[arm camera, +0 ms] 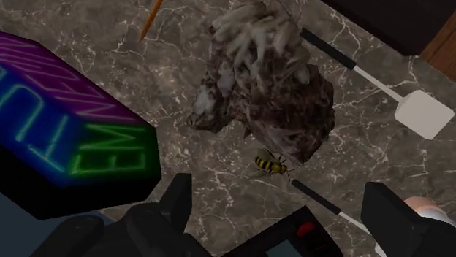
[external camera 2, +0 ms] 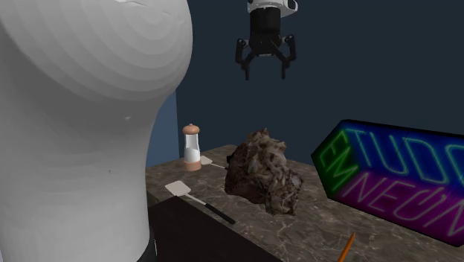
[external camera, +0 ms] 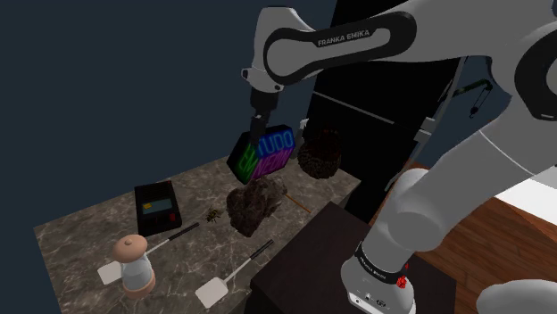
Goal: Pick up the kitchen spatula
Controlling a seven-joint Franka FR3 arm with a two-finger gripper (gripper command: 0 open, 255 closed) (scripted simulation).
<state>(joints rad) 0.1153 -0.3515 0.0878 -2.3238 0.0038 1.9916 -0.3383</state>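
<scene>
Arm [external camera: 357, 40] reaches up and over, wrist [external camera: 265, 85] bent down, jaws pointing straight down, the 2 fingers [external camera 2: 243, 53] spread wide, nothing between them.

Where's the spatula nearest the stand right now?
In the shoulder view's lower middle, the spatula lies flat at the table edge beside the stand, between the rock and the grinder.

White-bladed, black-handled spatula [arm camera: 419, 112]

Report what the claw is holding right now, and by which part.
Nothing. The all-black two-finger claw hangs open, high above the dark marble tabletop, and a white-bladed, black-handled spatula lies untouched below.
</scene>
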